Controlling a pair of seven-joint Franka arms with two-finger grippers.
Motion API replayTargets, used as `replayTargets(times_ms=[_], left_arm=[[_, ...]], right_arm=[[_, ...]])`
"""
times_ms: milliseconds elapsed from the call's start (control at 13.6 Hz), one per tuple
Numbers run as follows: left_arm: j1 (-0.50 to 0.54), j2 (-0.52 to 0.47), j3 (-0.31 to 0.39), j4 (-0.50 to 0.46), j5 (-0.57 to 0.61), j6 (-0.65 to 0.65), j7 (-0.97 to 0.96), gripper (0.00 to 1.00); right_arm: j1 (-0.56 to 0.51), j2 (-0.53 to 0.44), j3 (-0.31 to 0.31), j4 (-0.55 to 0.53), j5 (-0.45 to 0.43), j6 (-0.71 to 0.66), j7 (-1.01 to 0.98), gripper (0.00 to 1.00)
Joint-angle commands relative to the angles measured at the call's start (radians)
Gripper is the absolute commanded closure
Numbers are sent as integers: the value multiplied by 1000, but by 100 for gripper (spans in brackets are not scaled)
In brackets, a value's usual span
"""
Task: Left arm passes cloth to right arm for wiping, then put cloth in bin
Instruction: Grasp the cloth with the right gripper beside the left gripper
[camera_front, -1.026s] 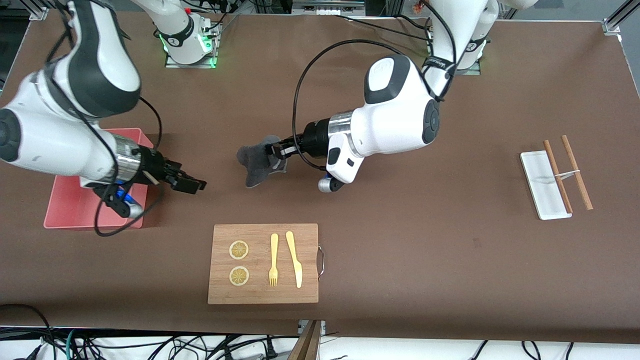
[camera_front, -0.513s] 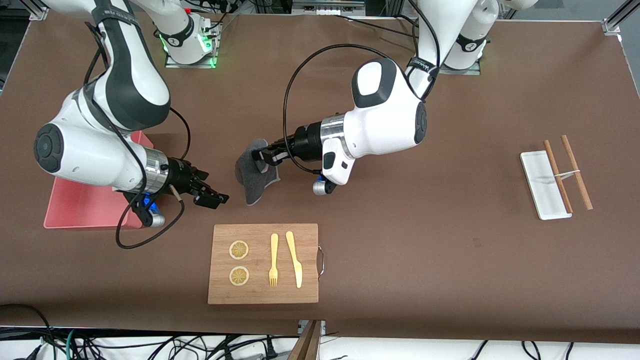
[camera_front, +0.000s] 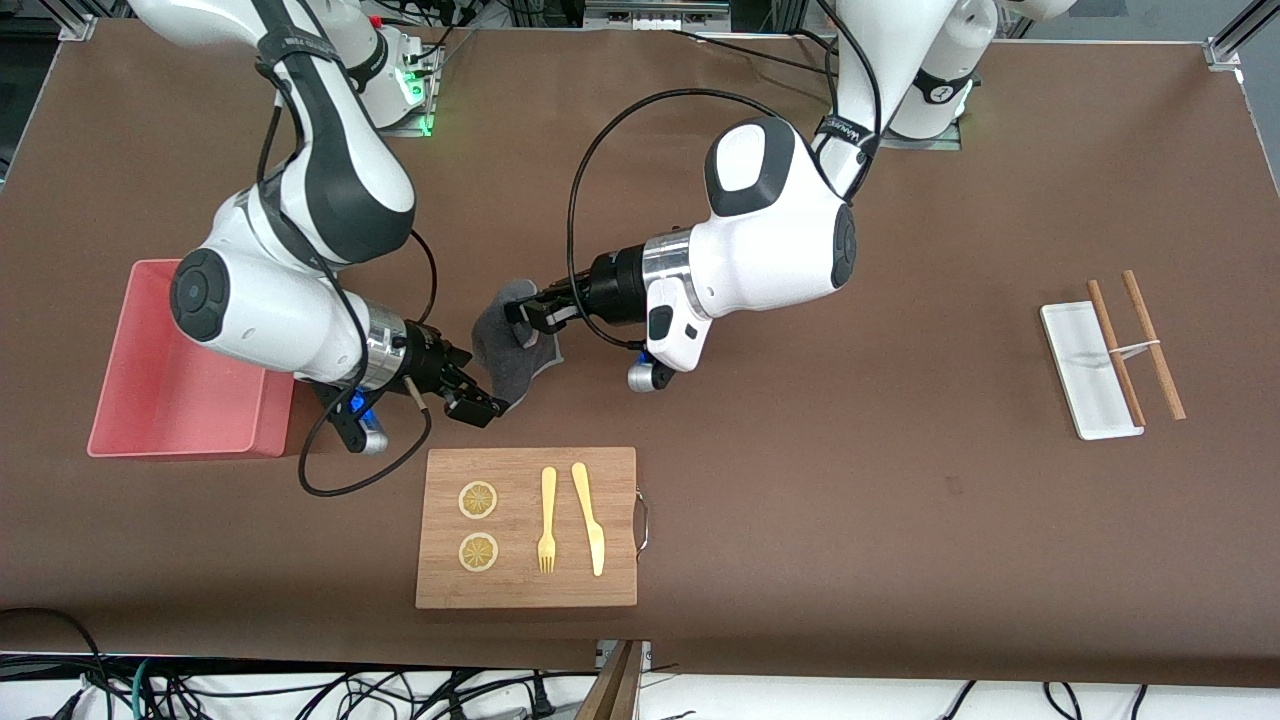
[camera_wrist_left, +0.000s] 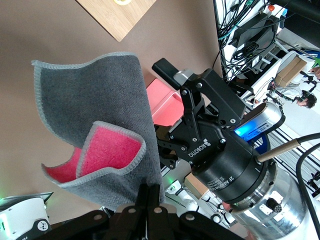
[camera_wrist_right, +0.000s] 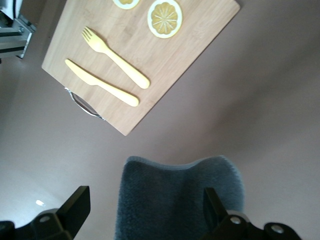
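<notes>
Cloth (camera_front: 510, 340) hangs clenched in left jaws, its lower edge just ahead of right's spread jaws.

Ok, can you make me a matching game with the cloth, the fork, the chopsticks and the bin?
Things:
1 cloth
2 fork
3 chopsticks
4 bin

Places or states:
A across the white tray
B on the wooden board
C pink, nothing in it
D held up by the left gripper

Pairs: 1-D, 2-B, 3-A, 4-C
</notes>
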Motion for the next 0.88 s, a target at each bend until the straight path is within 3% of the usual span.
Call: replayTargets(times_ms=[0,73,293,366,440,513,586,659,733,806], left_arm=[[-2,18,9,38,-44,5,-11,100],[0,18,10,38,-44,5,-11,100],[3,18,10,38,-44,5,-10,100],[3,18,10,38,-44,5,-10,100],[3,18,10,38,-44,5,-10,100],[3,19,10,38,-46,5,-10,100],[3,19,10,38,-46,5,-10,100],[4,19,10,37,-46,5,-10,95],[6,18,10,35,-46,2,-10,62],[4,15,10,32,-44,2,-10,42]], right_arm=[[19,12,-8,2,18,21,13,0],[33,18,-8,2,18,21,7,7],[56,26,-8,1,18,12,-6,52],[56,29,-8,2,16,10,-13,69],[55,28,-8,2,16,9,-20,91],[55,27,-8,2,18,7,-39,100],[55,27,-8,2,16,7,-69,100],[55,27,-8,4,18,7,-82,100],[52,26,-10,4,18,7,-83,100],[49,26,-10,5,16,7,-83,100]])
